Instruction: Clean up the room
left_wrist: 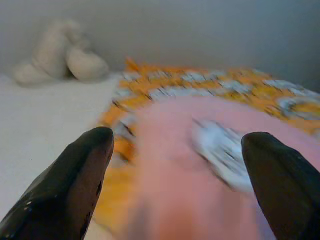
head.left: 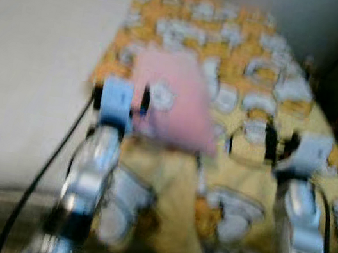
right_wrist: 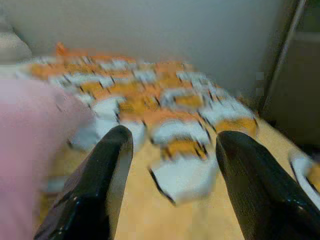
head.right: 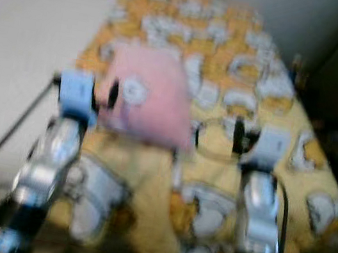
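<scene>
Both grippers hang with jaws apart over the bed. The left gripper (left_wrist: 177,165) has the pink pillow (head.left: 176,105) right ahead between its jaws; the right gripper (right_wrist: 172,165) faces bare blanket (right_wrist: 165,107). Tidying looks barely begun: nothing is gripped yet.

A pillow (head.left: 172,101) lies on the blanket (head.left: 253,89), bare mattress (head.left: 28,77) to its left.

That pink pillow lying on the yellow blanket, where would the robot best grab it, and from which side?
Probably by the near left edge of the pink pillow, coming in low from the robot's own side. It lies flat on the patterned blanket, so only an edge offers a fold to pinch. The left gripper already faces it with jaws open; the pictures are blurred, so this is a cautious guess.
</scene>
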